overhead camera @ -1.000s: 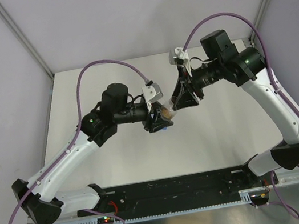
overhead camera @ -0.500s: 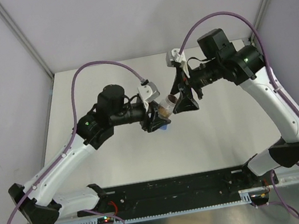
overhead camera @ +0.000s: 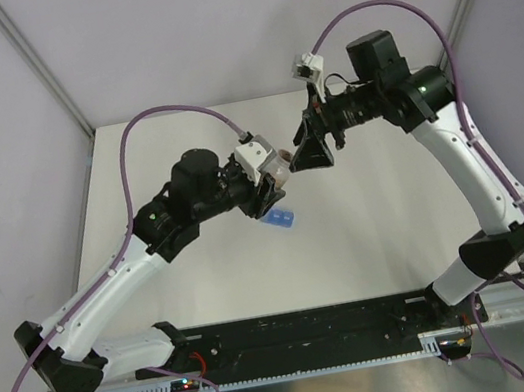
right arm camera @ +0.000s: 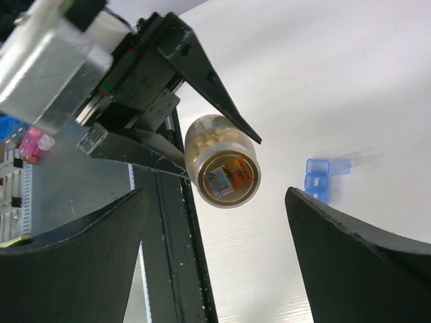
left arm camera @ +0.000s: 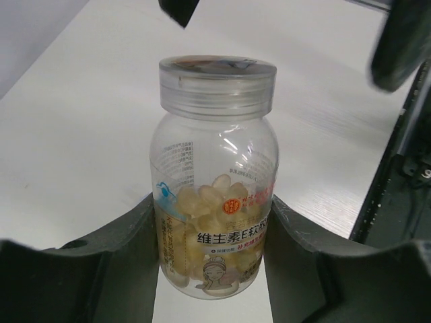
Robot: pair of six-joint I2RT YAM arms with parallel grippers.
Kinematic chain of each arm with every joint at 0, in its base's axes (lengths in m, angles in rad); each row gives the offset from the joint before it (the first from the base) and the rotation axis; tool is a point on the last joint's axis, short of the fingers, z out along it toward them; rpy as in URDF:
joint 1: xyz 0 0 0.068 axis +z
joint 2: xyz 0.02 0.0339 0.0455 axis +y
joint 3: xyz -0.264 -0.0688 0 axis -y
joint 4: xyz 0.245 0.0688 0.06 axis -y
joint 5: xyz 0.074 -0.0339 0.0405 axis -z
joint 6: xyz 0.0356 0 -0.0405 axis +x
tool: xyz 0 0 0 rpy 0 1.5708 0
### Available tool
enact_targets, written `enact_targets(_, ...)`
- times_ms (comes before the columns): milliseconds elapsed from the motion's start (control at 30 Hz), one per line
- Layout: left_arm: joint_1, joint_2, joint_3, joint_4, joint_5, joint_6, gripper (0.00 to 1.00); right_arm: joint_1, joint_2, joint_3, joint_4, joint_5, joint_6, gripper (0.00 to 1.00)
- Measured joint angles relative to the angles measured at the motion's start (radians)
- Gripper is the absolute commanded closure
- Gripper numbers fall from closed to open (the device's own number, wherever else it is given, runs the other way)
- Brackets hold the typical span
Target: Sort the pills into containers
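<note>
The left gripper [left arm camera: 212,219] clamps the pill bottle [left arm camera: 215,168], capped end aimed at the right gripper [overhead camera: 311,154], whose jaws stand spread just beyond.

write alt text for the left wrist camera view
A clear pill bottle, cap on and partly filled with pale yellow softgels, is clamped between the left gripper's two black fingers, with the white table behind. Near the cap, blurred dark fingers of the right gripper stand apart from it, not touching.
</note>
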Motion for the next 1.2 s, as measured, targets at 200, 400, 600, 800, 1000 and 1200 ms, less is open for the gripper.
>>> enact_targets(200,-0.013,0.000,0.002,0.000,-0.091,0.003,1.00,-0.002,0.070,0.000,0.045,-0.008,0.080,0.10)
enact_targets(400,-0.028,0.005,0.004,0.000,-0.134,0.012,1.00,0.000,0.104,0.000,0.062,-0.026,0.121,0.21)
enact_targets(600,-0.038,0.014,0.008,-0.001,-0.153,0.018,1.00,0.003,0.116,0.000,0.071,-0.044,0.128,0.54)
enact_targets(800,-0.039,0.016,0.011,-0.006,-0.160,0.018,1.00,0.008,0.117,0.000,0.070,-0.056,0.119,0.85)
enact_targets(1000,-0.038,0.016,0.011,-0.015,-0.143,0.023,1.00,0.012,0.114,0.000,0.055,-0.060,0.077,0.99)
enact_targets(1200,-0.004,0.010,0.018,-0.027,0.053,0.016,1.00,0.020,0.069,-0.002,-0.015,-0.081,-0.052,1.00)
